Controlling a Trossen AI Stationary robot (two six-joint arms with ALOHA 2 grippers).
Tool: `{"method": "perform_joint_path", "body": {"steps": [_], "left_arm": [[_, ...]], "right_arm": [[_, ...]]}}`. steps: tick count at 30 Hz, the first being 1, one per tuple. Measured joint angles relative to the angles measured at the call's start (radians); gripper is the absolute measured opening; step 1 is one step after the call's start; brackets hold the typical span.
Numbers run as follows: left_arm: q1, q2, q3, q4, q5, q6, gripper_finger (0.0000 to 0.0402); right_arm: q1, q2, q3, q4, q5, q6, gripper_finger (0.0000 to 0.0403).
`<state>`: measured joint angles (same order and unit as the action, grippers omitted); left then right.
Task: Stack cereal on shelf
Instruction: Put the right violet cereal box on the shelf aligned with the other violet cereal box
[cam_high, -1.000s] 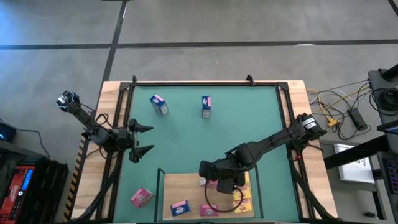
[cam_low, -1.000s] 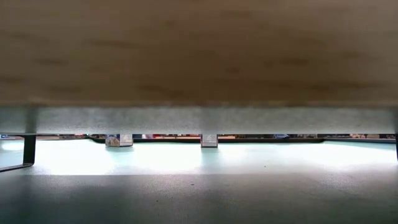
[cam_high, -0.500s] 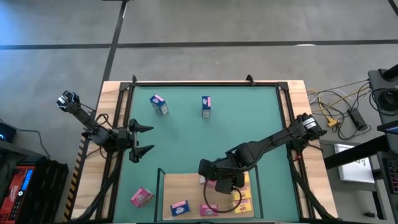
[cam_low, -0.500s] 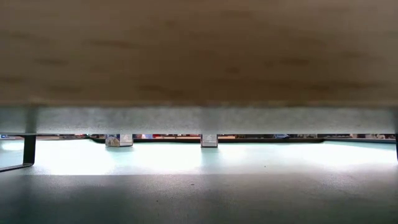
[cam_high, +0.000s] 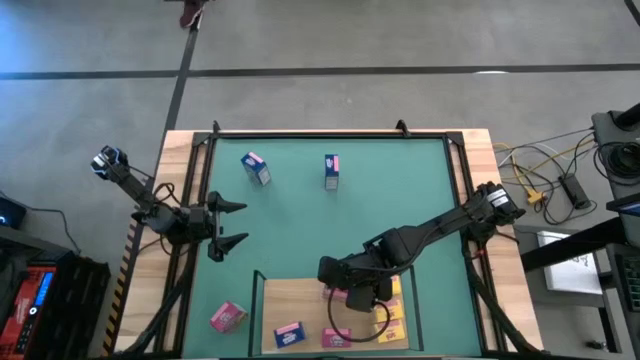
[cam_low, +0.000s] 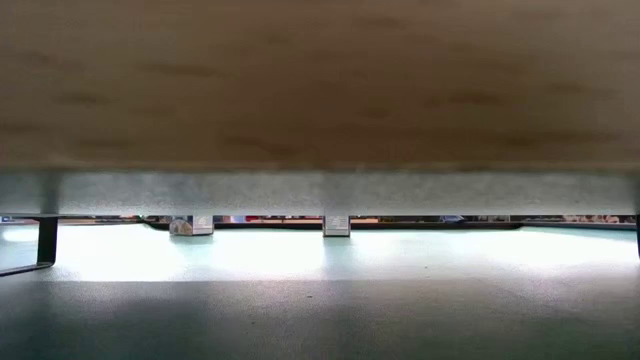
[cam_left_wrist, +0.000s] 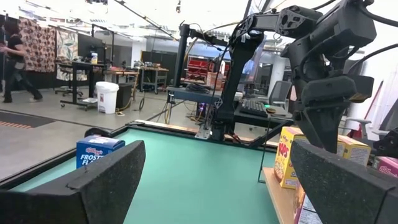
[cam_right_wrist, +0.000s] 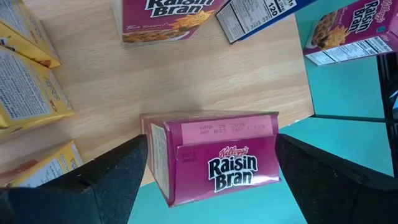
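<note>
Bench (cam_high: 180, 150) carries a green mat (cam_high: 400, 190), with the shelf (cam_high: 300, 300) at its near edge, board flat on thin dark posts. Right gripper (cam_high: 337, 291) is over the shelf's middle, fingers (cam_right_wrist: 112, 180) straddling an upright pink box (cam_right_wrist: 214, 162); gaps show on both sides, so no squeeze on it, and the box stands on the board near its edge. Left gripper (cam_high: 232, 225) hangs at the mat's left side, well apart from any box, fingers (cam_left_wrist: 93, 186) spread wide. On the shelf: yellow boxes (cam_high: 393, 312) at right, a blue box (cam_high: 289, 333) and another pink box (cam_high: 334, 338) toward the front. Off the shelf: pink box (cam_high: 227, 317) on the mat left of the shelf, two blue boxes at the far side.
</note>
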<state>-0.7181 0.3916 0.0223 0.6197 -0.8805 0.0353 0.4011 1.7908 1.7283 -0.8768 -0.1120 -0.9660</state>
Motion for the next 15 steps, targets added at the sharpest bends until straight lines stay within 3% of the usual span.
{"method": "perform_joint_path", "body": {"steps": [8, 15], "left_arm": [[0.000, 0.000, 0.000, 0.000, 0.000, 0.000, 0.0384], [0.000, 0.000, 0.000, 0.000, 0.000, 0.000, 0.0384]], "right_arm": [[0.000, -0.002, 0.000, 0.003, 0.008, -0.002, 0.0338], [0.000, -0.037, 0.000, 0.003, 0.114, 0.043, 0.0338]]}}
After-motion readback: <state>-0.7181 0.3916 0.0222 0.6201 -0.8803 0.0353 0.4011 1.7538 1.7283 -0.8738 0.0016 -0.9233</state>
